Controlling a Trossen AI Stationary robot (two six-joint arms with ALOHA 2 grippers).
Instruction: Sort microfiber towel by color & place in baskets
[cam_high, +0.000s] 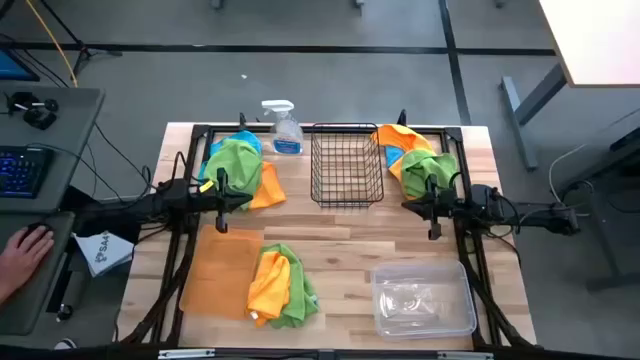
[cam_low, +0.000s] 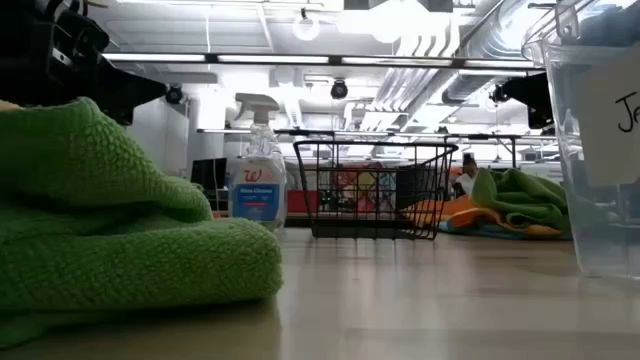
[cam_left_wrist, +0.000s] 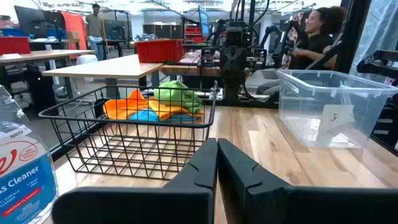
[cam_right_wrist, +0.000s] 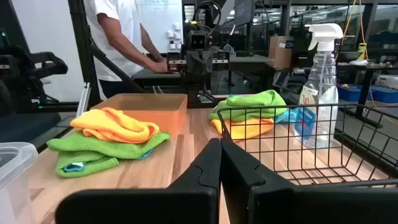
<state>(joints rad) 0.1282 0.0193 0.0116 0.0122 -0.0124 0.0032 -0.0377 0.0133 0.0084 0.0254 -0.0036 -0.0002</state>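
microfiber towel (cam_high: 240, 165) piles lie at the desk's far corners and near edge in the high view, and in the wrist views each clenched, empty end effector (cam_left_wrist: 217, 163) (cam_right_wrist: 220, 163) should open before lowering onto one cloth.

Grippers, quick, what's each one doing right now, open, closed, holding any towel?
Left gripper: jaws closed, holding nothing.
Right gripper: jaws closed, holding nothing.
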